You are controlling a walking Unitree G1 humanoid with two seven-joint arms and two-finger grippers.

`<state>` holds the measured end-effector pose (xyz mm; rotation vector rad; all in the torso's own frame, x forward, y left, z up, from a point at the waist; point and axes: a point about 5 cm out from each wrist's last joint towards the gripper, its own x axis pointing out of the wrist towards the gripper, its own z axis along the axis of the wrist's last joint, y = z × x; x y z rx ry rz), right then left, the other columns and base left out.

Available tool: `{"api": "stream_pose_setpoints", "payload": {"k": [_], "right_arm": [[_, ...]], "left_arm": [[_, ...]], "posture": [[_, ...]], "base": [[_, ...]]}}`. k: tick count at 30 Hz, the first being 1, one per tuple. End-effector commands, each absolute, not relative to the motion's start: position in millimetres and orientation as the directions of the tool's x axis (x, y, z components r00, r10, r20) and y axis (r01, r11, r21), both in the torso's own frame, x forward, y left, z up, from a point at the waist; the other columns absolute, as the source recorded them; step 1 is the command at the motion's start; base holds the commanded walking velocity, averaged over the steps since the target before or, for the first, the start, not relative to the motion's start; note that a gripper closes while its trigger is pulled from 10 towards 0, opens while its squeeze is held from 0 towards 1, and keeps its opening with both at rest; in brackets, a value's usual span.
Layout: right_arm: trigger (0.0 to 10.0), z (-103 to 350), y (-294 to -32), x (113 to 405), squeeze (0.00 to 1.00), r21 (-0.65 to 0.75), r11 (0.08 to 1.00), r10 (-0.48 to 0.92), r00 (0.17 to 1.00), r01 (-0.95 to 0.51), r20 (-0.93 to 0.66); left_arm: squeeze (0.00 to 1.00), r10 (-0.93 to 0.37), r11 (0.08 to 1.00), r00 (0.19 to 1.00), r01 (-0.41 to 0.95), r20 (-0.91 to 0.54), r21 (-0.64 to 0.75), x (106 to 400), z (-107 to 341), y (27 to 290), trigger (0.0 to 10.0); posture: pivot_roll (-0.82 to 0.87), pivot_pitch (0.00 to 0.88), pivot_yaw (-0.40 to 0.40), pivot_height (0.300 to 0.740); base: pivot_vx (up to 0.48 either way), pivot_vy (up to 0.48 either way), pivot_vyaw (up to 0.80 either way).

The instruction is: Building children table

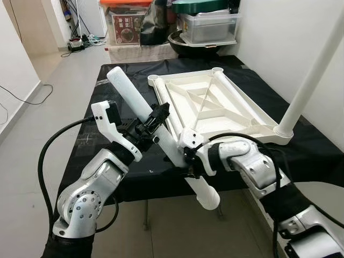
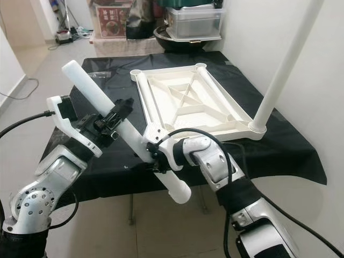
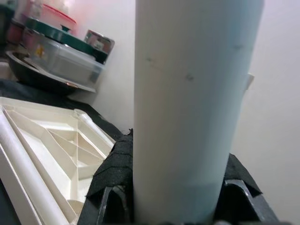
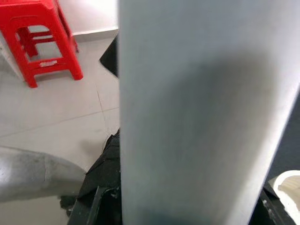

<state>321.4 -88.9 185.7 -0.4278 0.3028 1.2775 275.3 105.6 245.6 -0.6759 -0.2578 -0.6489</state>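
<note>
Both end effectors [image 1: 153, 122] [image 1: 189, 161] clamp, partly hiding, table leg [image 1: 141, 109].

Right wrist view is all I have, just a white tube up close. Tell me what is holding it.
Observer: Both grippers. The right gripper clamps the white table leg near its lower end, the left gripper higher up.
Operator: Report where the tabletop is.
Observer: The tabletop lies upside down on the black-covered table, beyond the leg.
Operator: Say whether any leg is fitted.
Observer: One fitted leg stands in the tabletop's near right corner socket.
</note>
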Motion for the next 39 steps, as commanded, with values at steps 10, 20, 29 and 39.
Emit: {"api": "stream_pose_setpoints", "payload": {"k": [10, 20, 29, 39], "right_arm": [[0.0, 184, -98, 322, 0.0, -0.089, 0.345, 0.856, 0.352, -0.934, -0.379], [0.0, 183, -135, 337, 0.0, -0.069, 0.578, 0.759, 0.567, -0.813, -0.321], [0.0, 246, -177, 374, 0.0, 0.203, 0.848, 0.49, 0.87, -0.489, 0.05], [0.0, 265, -164, 372, 0.0, 0.445, 0.732, 0.491, 0.852, -0.516, 0.18]], "left_arm": [[1.0, -0.401, 0.618, 0.754, 0.642, 0.52, -0.454, 267, 257, 126, 10.0], [1.0, -0.49, 0.539, 0.616, 0.77, 0.617, -0.341, 224, 271, 155, 10.0], [0.0, -0.023, 0.876, 0.974, 0.128, 0.224, -0.465, 263, 220, 222, 10.0], [0.0, -0.063, 0.965, 0.998, 0.065, 0.014, -0.256, 262, 200, 210, 10.0]], "posture": [[-0.04, 0.0, -0.014, 0.74], [-0.03, 0.0, -0.013, 0.74], [-0.03, 0.0, -0.008, 0.74], [-0.02, 0.0, -0.004, 0.74]], "base": [[0.0, 0.0, 0.0], [0.0, 0.0, 0.0], [0.0, 0.0, 0.0], [0.0, 0.0, 0.0]]}}
